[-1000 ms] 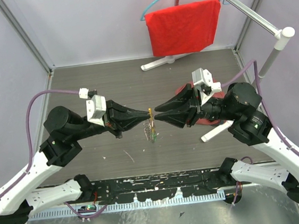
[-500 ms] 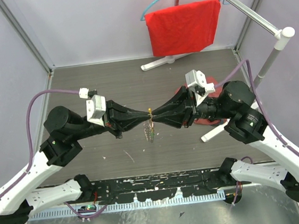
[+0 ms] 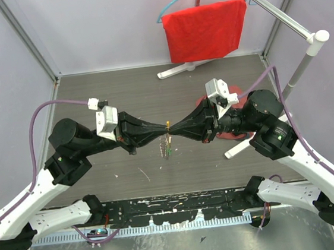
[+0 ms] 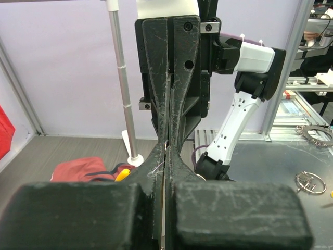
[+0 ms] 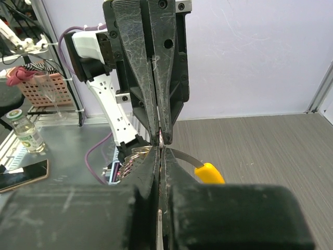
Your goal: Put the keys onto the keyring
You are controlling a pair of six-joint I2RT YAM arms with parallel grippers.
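Observation:
My left gripper (image 3: 163,127) and right gripper (image 3: 173,127) meet tip to tip above the middle of the table, both shut. The keyring (image 3: 167,124) is pinched where they meet. In the right wrist view its thin grey band curves out from my right gripper (image 5: 161,148) to the yellow curved section (image 5: 209,173). The keys (image 3: 167,147) dangle just below the tips, one with a green head. A gold key (image 5: 136,152) shows left of my right fingers. In the left wrist view, my left gripper (image 4: 165,151) is shut on a thin sliver. Whether the keys are on the ring is hidden.
A red cloth (image 3: 204,28) hangs on a teal hanger at the back, on a white stand (image 3: 303,57) whose feet reach the table. A red bundle (image 3: 202,102) lies under my right wrist. Grey walls close in both sides.
My right gripper has come left from a small gap to touch the left gripper's tips, and its jaws have closed. The left arm and the hanging keys have hardly moved.

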